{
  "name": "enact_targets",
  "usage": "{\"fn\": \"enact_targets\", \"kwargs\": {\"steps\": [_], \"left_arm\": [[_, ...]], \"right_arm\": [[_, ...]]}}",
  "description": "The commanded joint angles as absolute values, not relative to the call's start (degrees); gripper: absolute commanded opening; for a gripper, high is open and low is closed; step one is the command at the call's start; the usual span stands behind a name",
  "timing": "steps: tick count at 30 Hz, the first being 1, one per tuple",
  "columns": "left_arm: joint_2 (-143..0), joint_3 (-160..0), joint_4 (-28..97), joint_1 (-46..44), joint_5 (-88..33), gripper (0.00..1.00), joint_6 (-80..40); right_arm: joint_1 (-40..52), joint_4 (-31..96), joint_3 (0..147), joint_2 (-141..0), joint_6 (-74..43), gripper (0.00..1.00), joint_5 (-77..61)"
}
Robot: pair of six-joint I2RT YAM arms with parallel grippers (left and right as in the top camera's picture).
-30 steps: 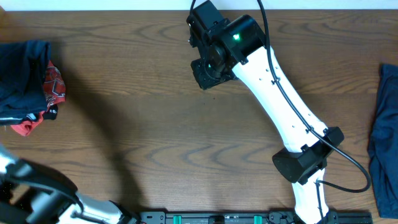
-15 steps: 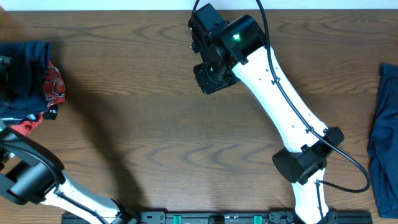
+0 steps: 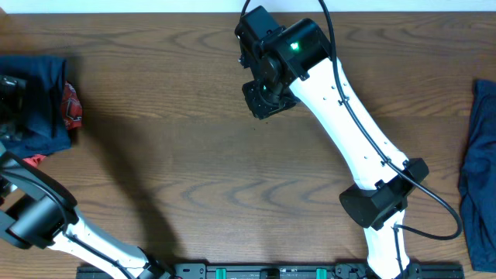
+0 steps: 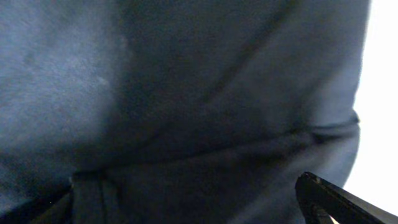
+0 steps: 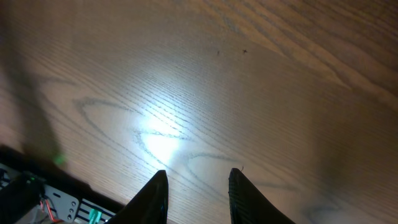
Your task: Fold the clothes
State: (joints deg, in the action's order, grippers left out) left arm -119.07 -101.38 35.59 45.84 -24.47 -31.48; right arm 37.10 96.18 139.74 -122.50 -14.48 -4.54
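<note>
A heap of clothes lies at the table's left edge, dark navy cloth point(image 3: 43, 101) with a red patterned piece point(image 3: 71, 105) beside it. My left gripper point(image 3: 12, 89) hangs right over that heap. In the left wrist view navy cloth point(image 4: 186, 93) fills the picture at close range, and one dark fingertip point(image 4: 329, 200) shows far to the right, so the jaws stand wide. Another navy garment point(image 3: 479, 170) lies at the right edge. My right gripper point(image 3: 263, 97) point(image 5: 198, 180) hovers open over bare wood point(image 5: 249, 93) at the back middle, with nothing between its fingers.
The wooden table point(image 3: 194, 170) runs between the two lots of clothes. The right arm's white links point(image 3: 356, 147) slant across the right half from its base at the front edge point(image 3: 384, 248). The left arm's base point(image 3: 183, 270) stands at the front left.
The left arm has come down onto the heap at the left edge, and its jaws have widened. The right gripper has shifted only slightly.
</note>
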Motion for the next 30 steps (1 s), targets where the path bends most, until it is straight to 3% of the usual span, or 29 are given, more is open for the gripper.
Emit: {"fn": "enact_targets", "kwargs": {"steps": [1,3,4,5,10,15,23,30], "left_arm": [[-113.01,-102.00,35.14,45.89,-24.97,1.00,-30.96],[-110.50,-102.00,35.16,45.87,-24.99,1.00,-31.16],[-108.97,-102.00,35.14,45.87,-24.99,1.00,-31.16],[-107.55,-102.00,35.09,45.87,-24.99,0.99,-31.16],[-99.94,-102.00,35.42,45.89,-24.82,0.98,-31.07],[-96.25,-101.97,39.05,45.76,-25.63,0.98,-30.98],[-90.85,-102.00,39.40,45.76,-40.91,0.98,-27.05],[-83.77,-101.97,40.32,45.76,-53.32,0.98,-23.18]], "right_arm": [[37.67,96.16,139.65,-122.61,-14.06,0.33,-4.95],[37.67,95.88,139.65,-122.61,-13.17,0.46,-4.95],[37.67,95.74,139.65,-122.61,-12.32,0.65,-4.93],[37.65,95.59,139.65,-122.61,-11.75,0.77,-4.91],[37.41,94.94,139.65,-122.61,-11.68,0.80,-3.99],[37.34,93.19,139.65,-122.58,-11.73,0.99,1.17],[35.46,88.60,139.83,-122.45,-10.85,0.99,13.26],[33.69,81.32,139.83,-122.45,-4.97,0.99,15.22]]}}
